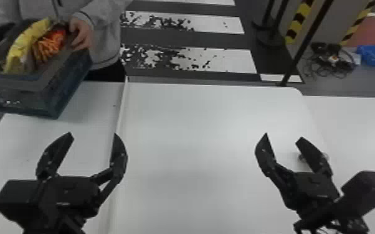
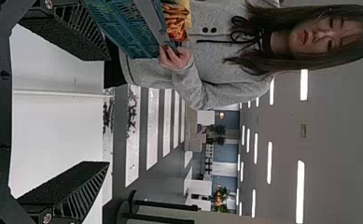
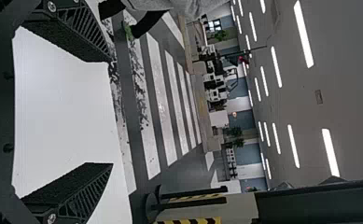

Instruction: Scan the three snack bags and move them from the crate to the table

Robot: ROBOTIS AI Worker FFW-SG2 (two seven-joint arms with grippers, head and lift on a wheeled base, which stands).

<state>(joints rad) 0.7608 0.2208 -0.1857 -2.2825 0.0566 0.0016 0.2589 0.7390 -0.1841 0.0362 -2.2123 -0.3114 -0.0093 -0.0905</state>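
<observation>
My black left gripper (image 1: 92,134) and right gripper (image 1: 283,136) gape; beyond the left, a person (image 1: 104,37) holds the blue plastic crate (image 1: 48,101)

Tangled cables (image 1: 336,62) beside a blue object (image 1: 373,56) on the floor (image 1: 352,85), near a black pole (image 1: 308,40)
</observation>
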